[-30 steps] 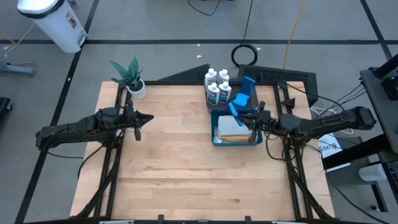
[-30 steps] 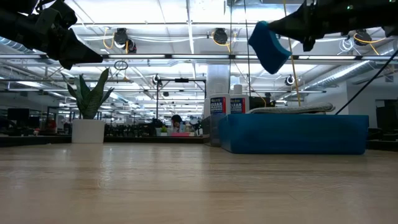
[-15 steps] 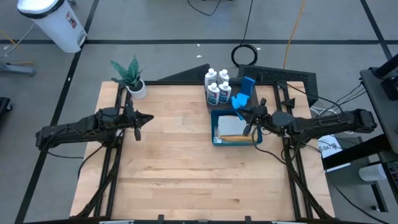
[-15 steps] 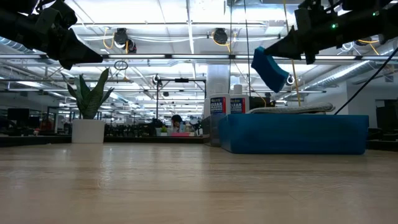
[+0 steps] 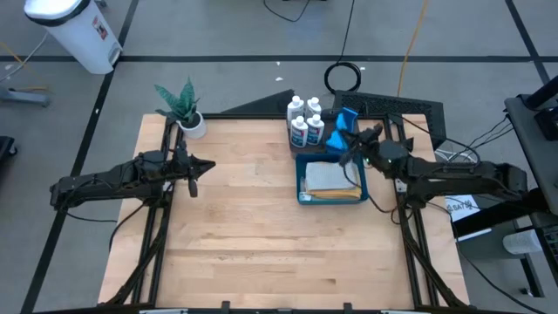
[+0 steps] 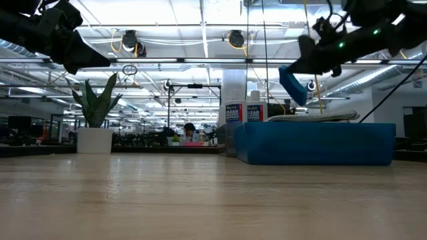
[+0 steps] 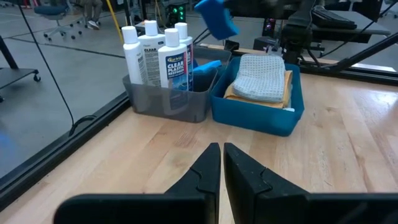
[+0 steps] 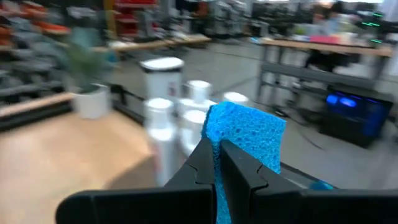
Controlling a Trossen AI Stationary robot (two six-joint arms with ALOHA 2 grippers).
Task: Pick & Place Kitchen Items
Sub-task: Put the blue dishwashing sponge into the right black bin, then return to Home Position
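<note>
Over the last second your right gripper (image 5: 342,144) has carried the sponge (image 5: 337,139) from above the bin (image 5: 301,179) back toward the far edge, and it now hangs above the tray (image 7: 163,102) end, beside the bottles (image 5: 305,120). The left arm has not shifted at all.

The right fingers are clamped on the sponge; in the right wrist view you can see the blue block pinched between them, with the white bottles just beyond it. In the low view the sponge hangs in the air, well above the bin rim and clear of everything.

Your left gripper (image 5: 203,166) waits over the left half of the table (image 5: 244,235), near the plant (image 5: 181,106), with its fingers drawn almost together and nothing between them.

As for progress, you look to be partway through. The four bottles stand together in the grey tray, and another sponge (image 7: 202,65) sits there beside them. The bin holds a stack of folded cloths (image 7: 261,78), a grey one on top with orange showing beneath. The open tabletop carries no loose items that I can see.

What is left, judging by this, is to set the held sponge down, most likely in the tray with its mate, though you cannot tell from here which container it is meant for.
</note>
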